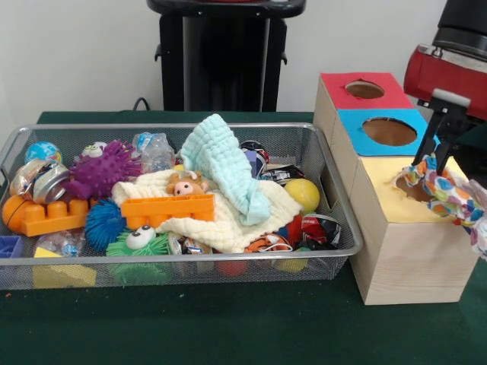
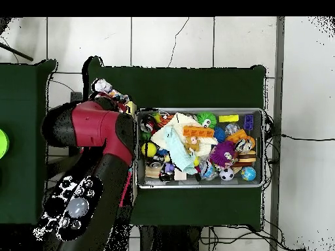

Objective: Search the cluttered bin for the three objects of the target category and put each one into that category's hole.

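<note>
The cluttered bin (image 1: 338, 199) stands on the left of the green table, full of toys and cloths. My gripper (image 1: 428, 161) hangs at the right over the yellow-topped box (image 1: 378, 190). It is shut on a crumpled white cloth with red, blue, orange and yellow blotches (image 1: 449, 196). The cloth lies over the yellow box's hole and trails off its right side. Other crumpled things show in the bin: a red, black and white one (image 1: 318, 228) at the front right and a silvery can (image 1: 42, 179) at the left. In the overhead view the cloth (image 2: 106, 87) peeks out past my red arm.
A blue-topped box (image 1: 358, 122) and a red-topped box (image 1: 335, 85), each with a round hole, stand behind the yellow one. The bin (image 2: 263, 147) also holds a pale cloth (image 1: 228, 224), a mint cloth (image 1: 221, 160), an orange brick (image 1: 167, 209), a yellow ball (image 1: 304, 194) and a purple spiky ball (image 1: 103, 171).
</note>
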You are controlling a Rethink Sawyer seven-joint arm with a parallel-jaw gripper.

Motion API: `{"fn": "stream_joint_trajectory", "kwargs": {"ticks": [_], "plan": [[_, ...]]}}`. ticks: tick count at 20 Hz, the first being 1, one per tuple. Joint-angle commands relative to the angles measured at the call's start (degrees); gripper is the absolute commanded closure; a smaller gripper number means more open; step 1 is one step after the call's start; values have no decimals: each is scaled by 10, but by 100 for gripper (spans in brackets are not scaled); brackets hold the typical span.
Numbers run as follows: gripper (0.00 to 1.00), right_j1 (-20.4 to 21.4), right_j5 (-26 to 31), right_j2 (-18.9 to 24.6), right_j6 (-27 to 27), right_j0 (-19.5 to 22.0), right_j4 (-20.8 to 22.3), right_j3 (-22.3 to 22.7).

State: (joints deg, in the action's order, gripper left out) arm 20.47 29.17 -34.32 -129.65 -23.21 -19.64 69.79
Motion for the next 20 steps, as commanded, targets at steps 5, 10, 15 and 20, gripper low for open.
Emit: {"fn": "stream_joint_trajectory", "kwargs": {"ticks": [5, 10, 15, 20], "plan": [[100, 66, 117, 153, 23, 83, 0, 48], [100, 71, 112, 172, 8, 93, 11, 65], [100, 77, 78, 186, 6, 101, 23, 86], [100, 79, 80, 182, -5, 95, 35, 96]]}}
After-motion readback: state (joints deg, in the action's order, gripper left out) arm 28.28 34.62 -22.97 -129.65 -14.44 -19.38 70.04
